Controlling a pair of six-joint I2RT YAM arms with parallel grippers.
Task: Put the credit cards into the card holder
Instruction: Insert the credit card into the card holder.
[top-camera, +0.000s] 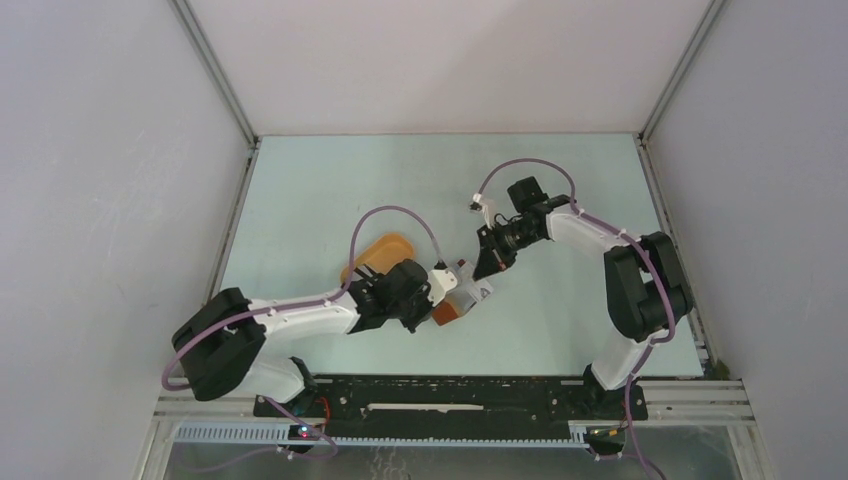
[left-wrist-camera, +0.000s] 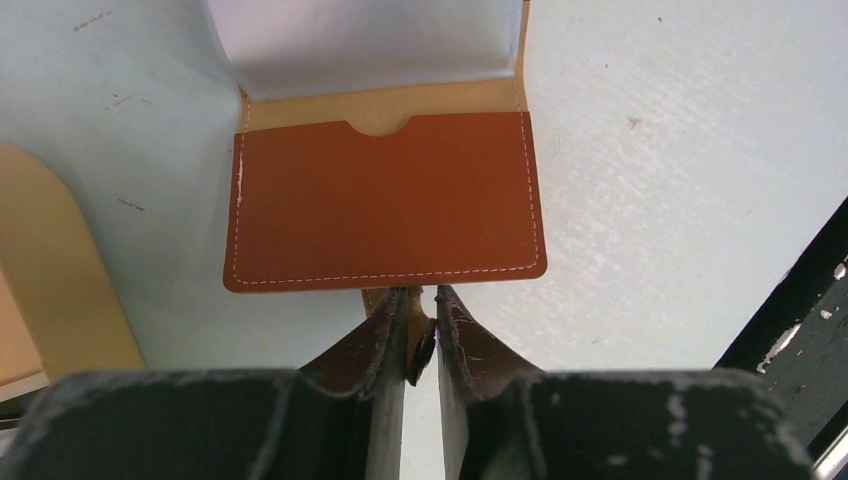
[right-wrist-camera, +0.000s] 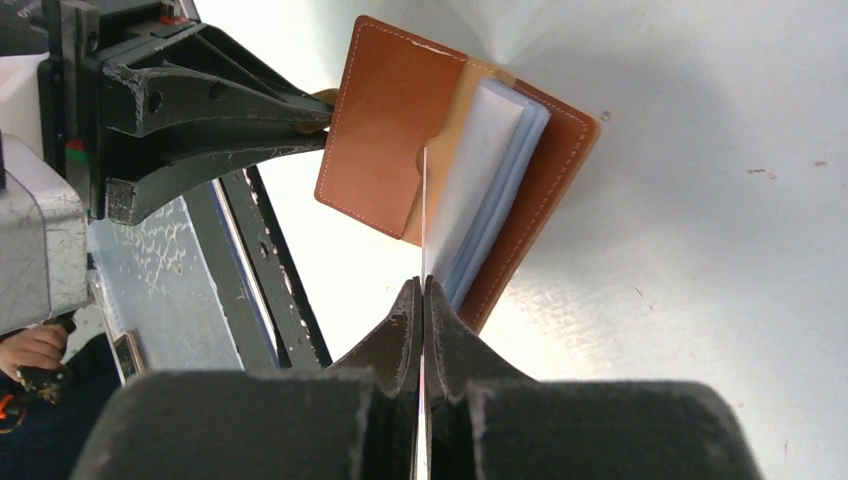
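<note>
Two arms are reached inward over the worktop (top-camera: 330, 180). The left gripper (left-wrist-camera: 420, 296) is slightly parted around the open card holder's (left-wrist-camera: 385, 200) strap (left-wrist-camera: 384, 294). The right gripper (right-wrist-camera: 422, 286) is clamped on a credit card (right-wrist-camera: 424, 215) (seen edge-on), which is tipped at the holder's pocket.

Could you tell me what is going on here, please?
The right gripper is shut on a credit card, held edge-on with its tip at the pocket of the open card holder lying on the table. The left gripper sits at the holder's near edge, jaws narrowly parted around a small tab; whether it grips it is unclear.
</note>
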